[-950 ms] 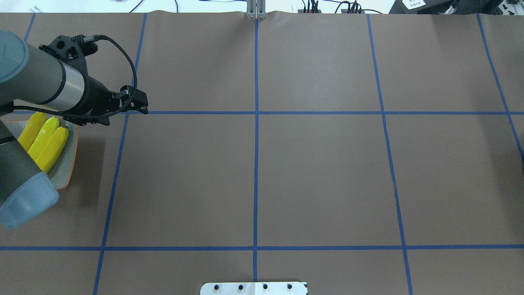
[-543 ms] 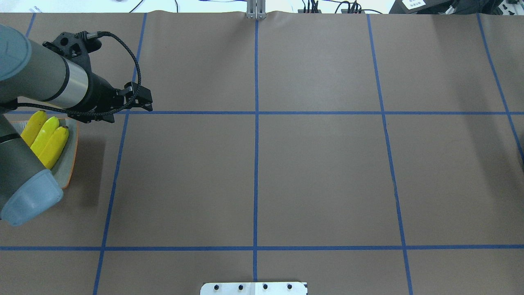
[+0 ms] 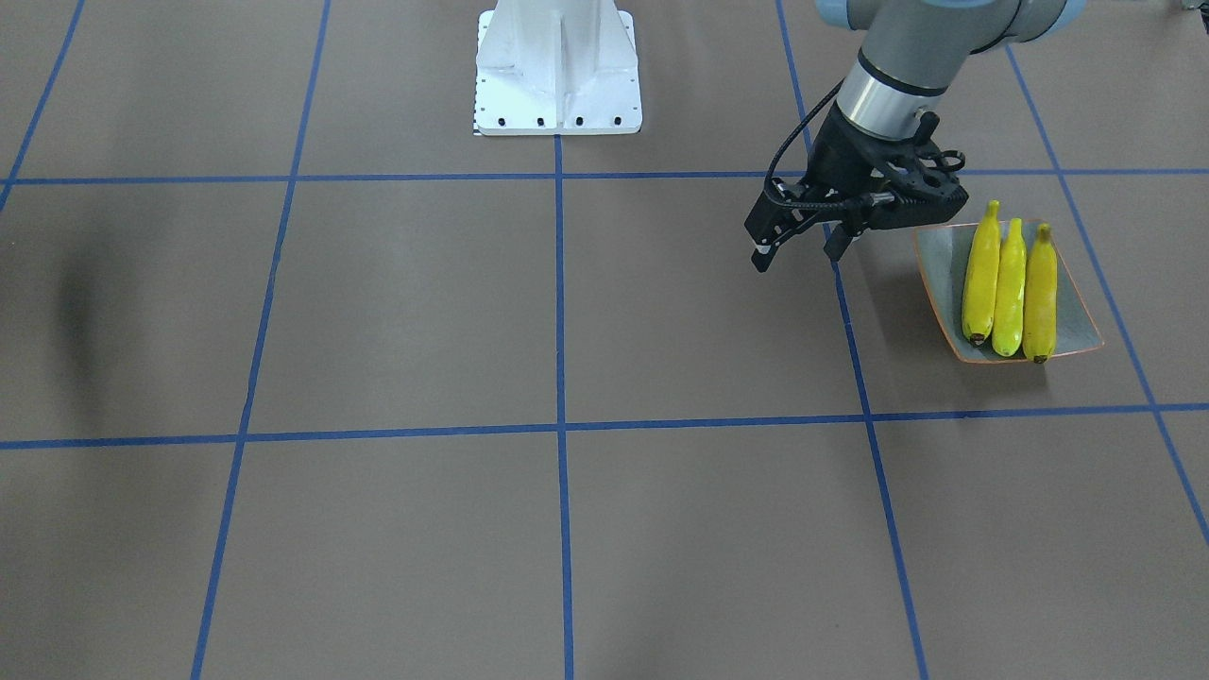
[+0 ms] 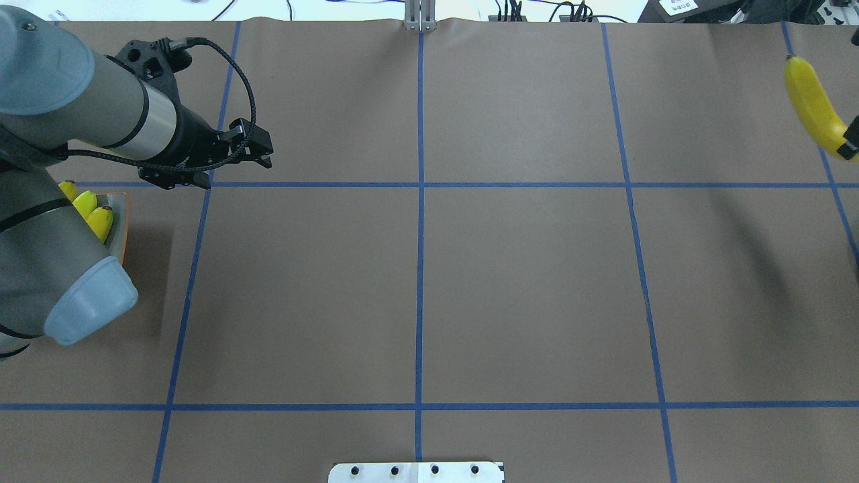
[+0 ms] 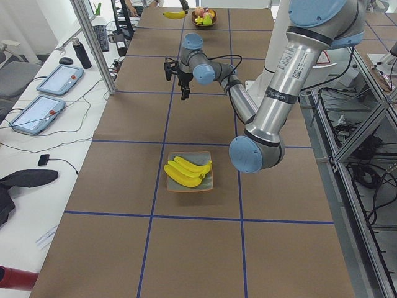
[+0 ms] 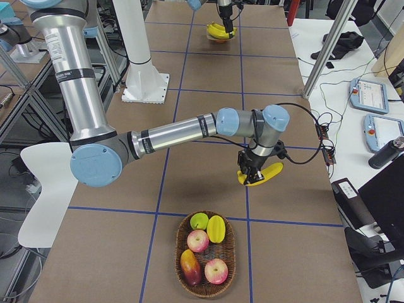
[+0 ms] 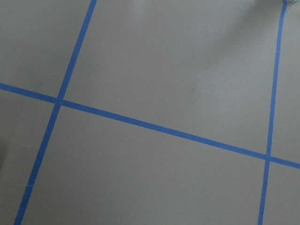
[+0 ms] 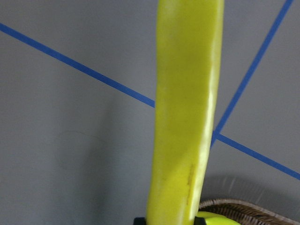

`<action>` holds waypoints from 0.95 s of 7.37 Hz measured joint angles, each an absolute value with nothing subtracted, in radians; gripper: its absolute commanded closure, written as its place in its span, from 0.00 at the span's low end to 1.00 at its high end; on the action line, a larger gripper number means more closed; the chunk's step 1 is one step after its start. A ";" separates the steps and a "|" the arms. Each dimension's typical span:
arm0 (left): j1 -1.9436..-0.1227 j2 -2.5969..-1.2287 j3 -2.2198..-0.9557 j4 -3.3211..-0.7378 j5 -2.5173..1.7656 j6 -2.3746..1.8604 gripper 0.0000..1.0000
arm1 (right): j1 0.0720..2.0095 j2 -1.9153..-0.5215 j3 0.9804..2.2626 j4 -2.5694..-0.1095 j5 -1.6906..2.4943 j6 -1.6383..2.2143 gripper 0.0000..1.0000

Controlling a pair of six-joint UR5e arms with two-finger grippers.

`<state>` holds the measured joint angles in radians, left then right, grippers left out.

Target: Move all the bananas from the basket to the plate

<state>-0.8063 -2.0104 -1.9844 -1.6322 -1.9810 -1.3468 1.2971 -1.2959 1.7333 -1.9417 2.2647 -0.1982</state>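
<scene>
Three yellow bananas (image 3: 1009,283) lie side by side on the grey-green plate (image 3: 940,283) with its orange rim, at the table's left end. My left gripper (image 3: 795,255) hovers open and empty over bare table, a short way from the plate towards the table's middle. At the other end, my right gripper (image 6: 251,177) is shut on a fourth banana (image 6: 264,173), held above the table just beyond the wicker basket (image 6: 183,235). That banana (image 4: 812,100) shows at the right edge of the overhead view and fills the right wrist view (image 8: 187,117).
The basket holds apples and other fruit (image 6: 199,240). The robot's white base (image 3: 557,76) stands at the near middle edge. Blue tape lines (image 4: 419,268) grid the brown table. Tablets and cables (image 5: 49,93) lie on the side bench.
My left gripper has moved away from the plate, rightwards and farther out over the table. The right gripper's banana has come into the overhead view at its right edge.
</scene>
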 measured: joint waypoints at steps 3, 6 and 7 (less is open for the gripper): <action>-0.805 -2.106 -1.911 -1.632 -1.978 -1.387 0.00 | 1.085 -1.183 1.819 -1.950 2.281 0.067 1.00; -0.799 -2.236 -1.820 -1.635 -1.976 -1.453 0.00 | 0.925 -1.045 1.830 -2.000 2.258 0.197 1.00; -0.795 -2.277 -1.786 -1.655 -1.975 -1.495 0.00 | 0.888 -1.008 1.828 -2.012 2.249 0.219 1.00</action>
